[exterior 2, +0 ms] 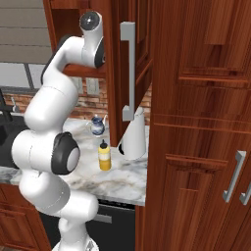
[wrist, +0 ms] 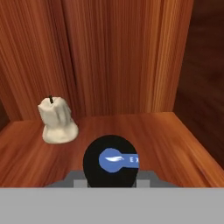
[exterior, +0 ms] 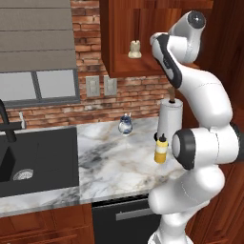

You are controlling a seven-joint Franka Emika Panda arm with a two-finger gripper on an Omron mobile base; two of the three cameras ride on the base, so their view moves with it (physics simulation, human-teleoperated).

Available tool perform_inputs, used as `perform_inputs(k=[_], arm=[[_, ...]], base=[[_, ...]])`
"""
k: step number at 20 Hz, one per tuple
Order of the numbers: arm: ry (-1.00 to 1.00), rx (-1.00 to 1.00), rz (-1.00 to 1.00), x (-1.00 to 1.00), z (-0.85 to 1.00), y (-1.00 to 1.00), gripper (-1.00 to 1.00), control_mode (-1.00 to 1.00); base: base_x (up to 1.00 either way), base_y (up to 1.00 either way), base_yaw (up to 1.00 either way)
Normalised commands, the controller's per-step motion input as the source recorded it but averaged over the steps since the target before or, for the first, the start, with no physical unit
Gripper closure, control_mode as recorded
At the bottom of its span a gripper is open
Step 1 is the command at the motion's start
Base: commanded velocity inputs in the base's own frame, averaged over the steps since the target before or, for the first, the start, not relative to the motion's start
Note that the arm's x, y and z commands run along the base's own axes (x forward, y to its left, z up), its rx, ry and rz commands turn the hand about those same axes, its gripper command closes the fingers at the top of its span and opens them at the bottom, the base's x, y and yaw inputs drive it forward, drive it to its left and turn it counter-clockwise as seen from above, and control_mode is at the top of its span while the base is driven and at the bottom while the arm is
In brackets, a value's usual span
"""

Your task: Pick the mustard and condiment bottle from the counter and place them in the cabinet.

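Nearest the hand camera is the round black cap of the condiment bottle (wrist: 111,161), a small dark bottle seen from above with a blue mark on its top, sitting low in the centre of the hand view between the gripper (wrist: 111,177) fingers. The gripper is clamped on this bottle and holds it over the wooden shelf inside the reddish-brown wooden wall cabinet (wrist: 131,52). Whether the bottle's base touches the shelf cannot be told. On the same shelf, to the left in the hand view and apart from the bottle, stands a stubby, melted cream-white candle (wrist: 57,120) with a dark wick; the left base view shows it in the open cabinet too.

The mustard (exterior: 161,148), a yellow plastic squeeze bottle with a black cone nozzle, stands upright on the white-and-grey veined marble counter (exterior: 114,162), just in front of a white paper-towel roll (exterior: 169,121) on its upright holder. A small blue-and-white ceramic teapot (exterior: 125,125) sits farther back near the brick wall. A black sink (exterior: 38,157) is set in the counter at the left.
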Motion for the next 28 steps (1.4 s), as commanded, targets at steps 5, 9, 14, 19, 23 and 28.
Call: perform_inputs(k=[5,9,14,19,23,28], arm=[[0.00,0.00,0.00,0.27,-0.19,0.02,1.00,-1.00],[0.00,-0.02,0.00,0.24,-0.17,0.05,-1.00,-1.00],[-0.01,-0.03,0.00,0.21,-0.19,0.03,-1.00,-1.00],[-0.03,-0.03,0.00,0.16,-0.19,0.00,-1.00,-1.00],[-0.09,-0.02,0.00,0.06,-0.12,0.00,-1.00,-1.00],[-0.10,0.00,0.00,-0.02,-0.04,0.00,-1.00,-1.00]], base=[[0.00,0.00,0.00],[0.00,0.00,0.00],[0.00,0.00,0.00],[0.00,0.00,0.00],[0.00,0.00,0.00],[0.00,0.00,0.00]])
